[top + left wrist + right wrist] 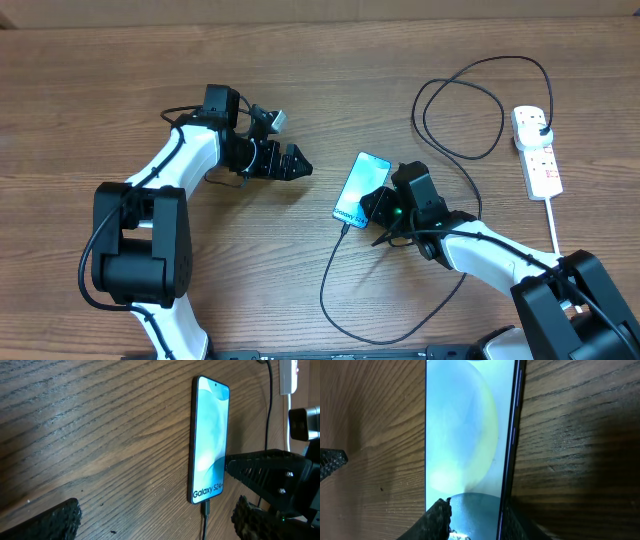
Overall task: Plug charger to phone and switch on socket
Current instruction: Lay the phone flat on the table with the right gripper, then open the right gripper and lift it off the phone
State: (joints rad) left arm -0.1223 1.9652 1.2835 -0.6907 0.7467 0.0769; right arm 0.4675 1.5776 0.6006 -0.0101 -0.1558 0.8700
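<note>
The phone [362, 180] lies flat with its screen lit and reads "Galaxy" in the left wrist view [210, 435]. It also fills the middle of the right wrist view [465, 425]. The charger's black cable [330, 270] has its tip in the phone's bottom port [205, 510]. It loops across the table to a black plug [535, 122] in the white socket [538, 160]. My right gripper [378, 208] sits at the phone's lower right corner, slightly open. One finger is over the screen and one beside the edge [475, 510]. My left gripper [298, 165] is open and empty, left of the phone [157, 505].
The socket's white cord [553, 225] runs down along the right side towards the right arm's base. The black cable makes a big loop at the back right [460, 100] and another near the front edge [380, 340]. The table is bare wood elsewhere.
</note>
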